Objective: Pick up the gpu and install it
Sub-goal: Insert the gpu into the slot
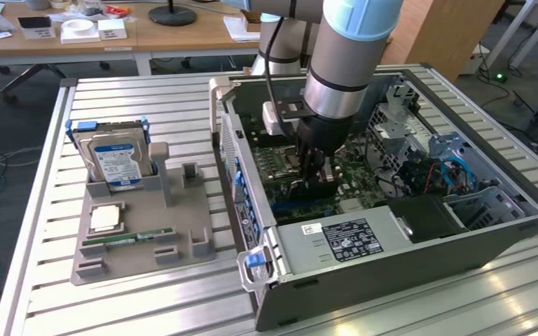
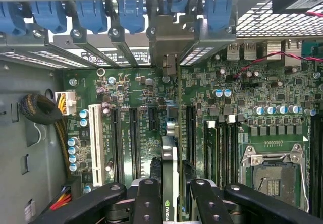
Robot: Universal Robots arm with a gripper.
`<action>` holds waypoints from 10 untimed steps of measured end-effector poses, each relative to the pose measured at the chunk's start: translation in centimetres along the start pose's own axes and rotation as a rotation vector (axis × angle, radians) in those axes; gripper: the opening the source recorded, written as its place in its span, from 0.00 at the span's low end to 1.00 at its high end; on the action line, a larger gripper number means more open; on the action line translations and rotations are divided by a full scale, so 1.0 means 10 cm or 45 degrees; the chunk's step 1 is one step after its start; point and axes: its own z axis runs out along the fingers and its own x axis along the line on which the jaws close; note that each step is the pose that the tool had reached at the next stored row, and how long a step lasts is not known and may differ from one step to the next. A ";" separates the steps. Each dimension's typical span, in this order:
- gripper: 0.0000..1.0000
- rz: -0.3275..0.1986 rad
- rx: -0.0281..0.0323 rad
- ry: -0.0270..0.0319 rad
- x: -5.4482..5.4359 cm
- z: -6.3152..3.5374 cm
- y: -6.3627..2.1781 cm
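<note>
The black two-finger gripper has its jaws pinching the gpu, a thin dark card seen edge-on. The card hangs over the green motherboard inside the open grey computer case. It looks light, stiff and fragile, so a hold on its flat faces mid-length suits it.

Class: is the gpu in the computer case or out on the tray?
In: the gripper holds the gpu edge-on over the motherboard inside the case. Seated: cannot tell.

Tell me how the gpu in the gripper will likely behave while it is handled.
The gpu, seen edge-on between the fingers of the gripper, looks thin and rigid, so it probably will not flop. Pinched across its flat faces, it could pivot if pushed off-centre.
</note>
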 end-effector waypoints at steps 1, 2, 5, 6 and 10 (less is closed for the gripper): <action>0.27 -0.002 0.0000 -0.0001 0.00 0.000 0.000; 0.27 -0.002 -0.0001 0.0000 0.00 0.000 0.000; 0.27 -0.003 0.0000 0.0059 -0.01 -0.001 0.000; 0.27 -0.004 0.0002 0.0083 -0.01 0.000 0.000; 0.27 -0.005 0.0005 0.0113 -0.01 -0.008 -0.001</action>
